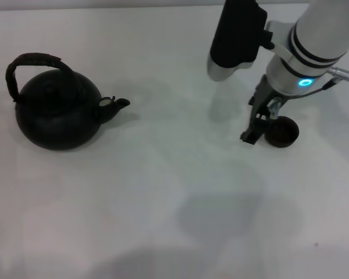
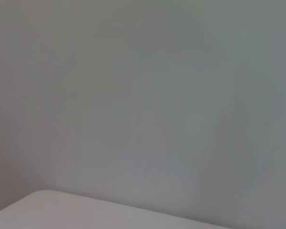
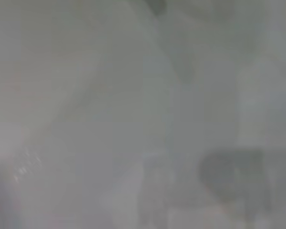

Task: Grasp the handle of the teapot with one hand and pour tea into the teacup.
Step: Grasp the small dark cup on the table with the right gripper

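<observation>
The large black teapot [image 1: 58, 113] stands on the white table at the left of the head view. Its spout [image 1: 115, 104] points right, and its dark arched handle [image 1: 35, 63] with a wrapped top rises over the lid. The tiny dark teacup [image 1: 282, 132] stands at the right. My right gripper [image 1: 260, 131] comes down from above and sits right against the cup's left side. I cannot tell whether it holds the cup. The right wrist view shows only a blurred pale surface with a dim dark patch [image 3: 233, 179]. My left gripper is out of view.
The white table [image 1: 174, 192] spreads between the teapot and the teacup. The right arm's dark and silver links [image 1: 238, 35] hang over the far right part of the table. The left wrist view shows only a plain grey surface with a pale edge [image 2: 62, 205].
</observation>
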{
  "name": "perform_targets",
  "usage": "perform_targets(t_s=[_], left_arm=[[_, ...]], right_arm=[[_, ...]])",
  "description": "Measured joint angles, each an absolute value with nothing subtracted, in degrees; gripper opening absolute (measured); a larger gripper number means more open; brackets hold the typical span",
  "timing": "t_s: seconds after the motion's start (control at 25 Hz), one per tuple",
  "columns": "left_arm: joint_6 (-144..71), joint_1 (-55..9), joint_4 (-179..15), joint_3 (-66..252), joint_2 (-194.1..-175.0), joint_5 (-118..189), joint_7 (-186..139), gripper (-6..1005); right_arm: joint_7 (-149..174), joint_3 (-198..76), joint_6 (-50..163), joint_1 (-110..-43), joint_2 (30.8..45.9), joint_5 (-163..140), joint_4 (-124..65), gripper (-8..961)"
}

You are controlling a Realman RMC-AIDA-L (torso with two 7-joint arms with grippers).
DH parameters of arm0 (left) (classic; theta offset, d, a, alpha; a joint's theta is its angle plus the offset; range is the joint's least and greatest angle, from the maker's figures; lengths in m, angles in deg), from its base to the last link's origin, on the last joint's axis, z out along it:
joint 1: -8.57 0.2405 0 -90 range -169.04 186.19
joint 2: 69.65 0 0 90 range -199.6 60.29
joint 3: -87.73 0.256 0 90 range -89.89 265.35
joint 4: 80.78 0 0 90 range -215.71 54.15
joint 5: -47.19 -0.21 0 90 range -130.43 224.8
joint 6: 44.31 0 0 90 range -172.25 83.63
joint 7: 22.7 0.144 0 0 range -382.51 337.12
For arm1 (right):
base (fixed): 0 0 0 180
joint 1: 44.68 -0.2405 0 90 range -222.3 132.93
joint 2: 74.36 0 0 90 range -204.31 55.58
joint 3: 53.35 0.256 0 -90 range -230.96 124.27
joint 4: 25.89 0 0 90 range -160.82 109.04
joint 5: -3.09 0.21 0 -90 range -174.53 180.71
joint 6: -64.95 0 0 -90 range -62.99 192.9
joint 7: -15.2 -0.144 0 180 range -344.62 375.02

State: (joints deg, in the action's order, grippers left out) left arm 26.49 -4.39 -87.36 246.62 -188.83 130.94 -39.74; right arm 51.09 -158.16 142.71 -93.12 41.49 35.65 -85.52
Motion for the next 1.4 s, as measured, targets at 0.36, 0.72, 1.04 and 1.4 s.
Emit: perform_targets(t_s=[0.36, 0.72, 1.04, 1.4], left_arm=[[26.49, -4.87, -87.54, 246.64, -188.84, 130.94, -39.69, 785], [26.45, -4.88, -87.61, 246.63, -188.84, 130.89, -39.65, 785], [26.43, -4.93, -87.49, 246.63, -188.83, 130.85, -39.65, 785], [26.53, -4.96, -87.42, 246.37, -188.74, 130.85, -39.66, 785]], right_arm=[[51.17, -157.43, 142.72, -91.31, 41.21, 34.4, -84.31, 782], [51.24, -155.81, 143.08, -90.43, 41.15, 32.87, -83.66, 770], [51.13, -155.52, 143.33, -90.38, 41.03, 31.9, -82.44, 760], [51.19, -152.85, 145.41, -90.08, 41.15, 31.38, -82.79, 748]])
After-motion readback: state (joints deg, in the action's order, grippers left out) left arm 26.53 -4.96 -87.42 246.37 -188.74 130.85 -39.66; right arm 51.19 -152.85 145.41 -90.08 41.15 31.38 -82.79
